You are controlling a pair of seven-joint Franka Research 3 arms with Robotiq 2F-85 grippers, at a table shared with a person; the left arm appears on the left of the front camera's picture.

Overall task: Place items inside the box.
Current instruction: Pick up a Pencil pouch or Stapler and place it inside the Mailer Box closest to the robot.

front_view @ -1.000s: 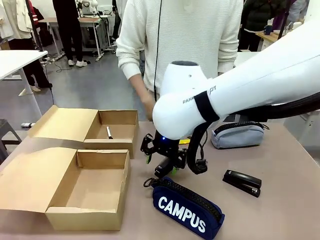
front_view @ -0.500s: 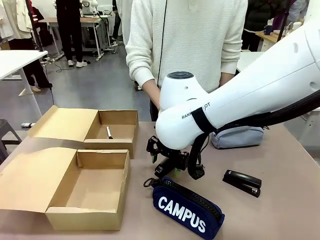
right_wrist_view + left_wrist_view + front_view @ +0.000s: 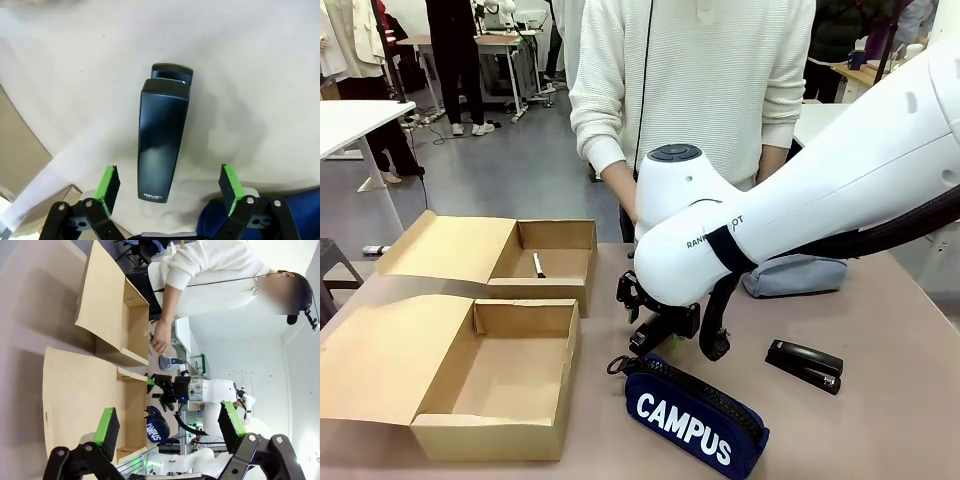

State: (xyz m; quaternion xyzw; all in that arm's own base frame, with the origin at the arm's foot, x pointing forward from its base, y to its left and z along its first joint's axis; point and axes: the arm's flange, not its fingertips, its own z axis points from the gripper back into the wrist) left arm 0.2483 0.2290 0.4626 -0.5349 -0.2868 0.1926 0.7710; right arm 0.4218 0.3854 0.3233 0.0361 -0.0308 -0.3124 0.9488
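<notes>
My right gripper point(image 3: 652, 330) hangs open just over the table, between the far cardboard box point(image 3: 545, 285) and the navy "CAMPUS" pencil case point(image 3: 695, 415). In the right wrist view a black stapler point(image 3: 164, 135) lies flat on the table between the open fingers point(image 3: 109, 182), untouched. A second black stapler point(image 3: 805, 362) lies to the right. The grey pencil case point(image 3: 795, 272) sits behind the arm. The near box point(image 3: 495, 430) stands open and empty. My left gripper point(image 3: 167, 425) is open and holds nothing, well back from the boxes point(image 3: 80, 390).
The far box holds a white marker point(image 3: 538, 265). Both boxes' lids lie open to the left. A person in a white sweater stands at the far edge, one hand point(image 3: 620, 195) lowered just behind my right arm. The navy case lies close below the right gripper.
The right arm has shifted slightly right and settled lower over the stapler. The person has moved slightly right, hand now behind the arm.
</notes>
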